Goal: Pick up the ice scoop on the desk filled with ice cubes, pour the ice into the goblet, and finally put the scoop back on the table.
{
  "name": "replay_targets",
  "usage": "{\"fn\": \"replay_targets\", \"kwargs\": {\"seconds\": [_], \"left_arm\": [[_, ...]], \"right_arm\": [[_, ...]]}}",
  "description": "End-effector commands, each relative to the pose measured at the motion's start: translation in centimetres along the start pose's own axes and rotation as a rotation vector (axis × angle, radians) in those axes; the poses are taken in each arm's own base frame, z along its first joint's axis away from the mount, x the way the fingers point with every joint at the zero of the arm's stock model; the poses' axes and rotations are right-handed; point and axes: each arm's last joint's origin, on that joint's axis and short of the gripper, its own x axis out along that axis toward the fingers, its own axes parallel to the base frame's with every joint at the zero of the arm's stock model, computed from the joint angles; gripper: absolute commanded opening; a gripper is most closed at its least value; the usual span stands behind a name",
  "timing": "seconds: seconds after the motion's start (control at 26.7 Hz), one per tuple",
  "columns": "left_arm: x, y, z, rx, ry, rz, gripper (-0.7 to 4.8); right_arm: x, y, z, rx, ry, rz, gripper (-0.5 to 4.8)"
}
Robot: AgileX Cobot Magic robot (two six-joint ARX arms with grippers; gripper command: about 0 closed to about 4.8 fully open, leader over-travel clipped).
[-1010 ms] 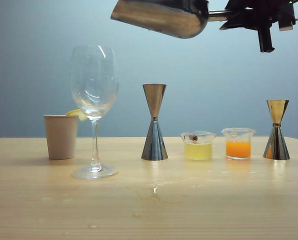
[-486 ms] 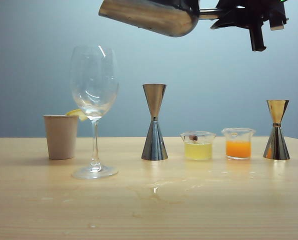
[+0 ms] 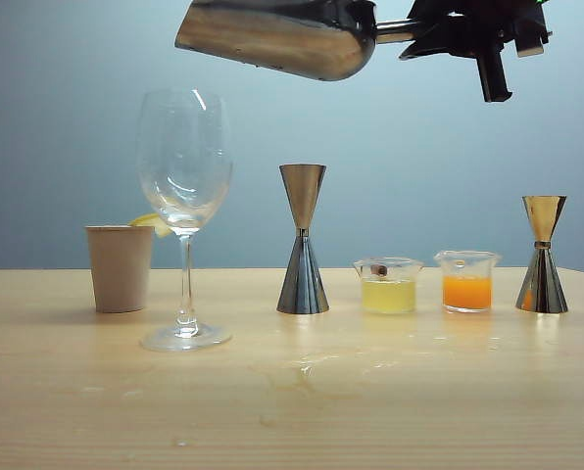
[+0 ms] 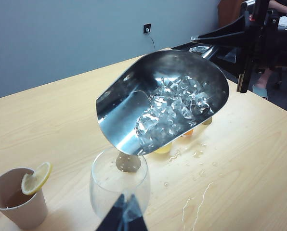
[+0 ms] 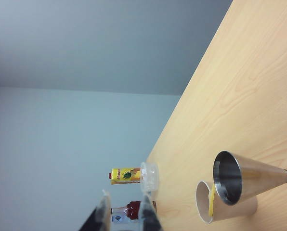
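Pale wooden desk (image 3: 390,411): goblet (image 3: 184,186) upright. Above it, right gripper (image 3: 439,31) clamps ice scoop (image 3: 272,37) handle; ice cubes (image 4: 175,108) inside. Left gripper (image 4: 124,217) near goblet, apparently narrow.

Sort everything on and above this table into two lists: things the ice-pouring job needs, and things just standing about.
Needed: ice scoop, ice cubes, goblet, right gripper, table.

Standing about: paper cup, two jiggers, yellow beaker, orange beaker, left gripper.
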Motion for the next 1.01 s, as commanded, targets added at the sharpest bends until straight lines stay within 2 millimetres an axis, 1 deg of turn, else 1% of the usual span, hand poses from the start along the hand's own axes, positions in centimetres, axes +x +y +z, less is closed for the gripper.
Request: {"fn": "replay_targets", "kwargs": {"seconds": [0.04,0.15,1.01], "left_arm": [[-0.1,-0.02,0.16,0.003,-0.011,-0.001,-0.06],[-0.1,-0.02,0.16,0.003,-0.011,-0.001,-0.06],[-0.09,-0.02,0.16,0.002,-0.01,-0.001,-0.06]], "right_arm": [[-0.15,0.89,-0.03,-0.022,-0.012,0.05,-0.05],[-0.07,0.92,-0.34,-0.03,-0.018,0.047,-0.05],[-0.08,0.86,-0.18,-0.106,-0.068,0.033,-0.05]]}}
